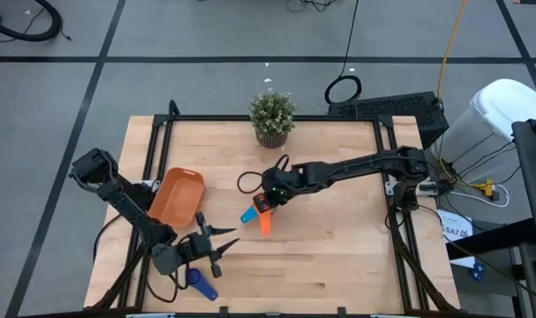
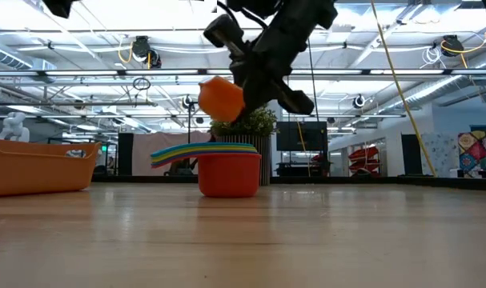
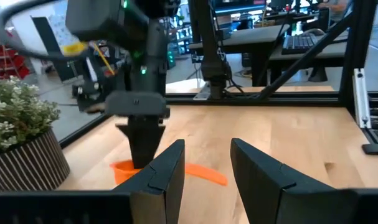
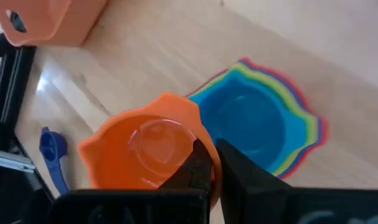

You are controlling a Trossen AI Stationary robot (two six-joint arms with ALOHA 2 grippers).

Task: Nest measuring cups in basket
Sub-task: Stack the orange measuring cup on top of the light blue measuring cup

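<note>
My right gripper (image 4: 213, 158) is shut on an orange measuring cup (image 4: 142, 149) and holds it in the air near the table's middle, just beside and above a nested stack of measuring cups (image 2: 226, 170). The stack has a red bowl at the bottom and a blue bowl (image 4: 248, 124) on top, and it stands on the table on its base. A dark blue cup (image 1: 200, 283) lies near the front edge. The orange basket (image 1: 175, 196) rests on the table at the left. My left gripper (image 3: 207, 180) stands open at the front left, with nothing between its fingers. My right gripper pinches the orange cup's bowl at its rim (image 4: 190, 138), one finger on the inner side and one outside, as far as the wrist view shows. The fingers slant down from the table's right side. The cup hangs tilted and lifted clear (image 2: 221, 98), above the stack.
A potted plant (image 1: 272, 117) stands at the table's far edge, behind the stack. A black frame rail (image 1: 153, 146) runs along the table's sides. Bare wood lies at the table's right half and near the front right.
</note>
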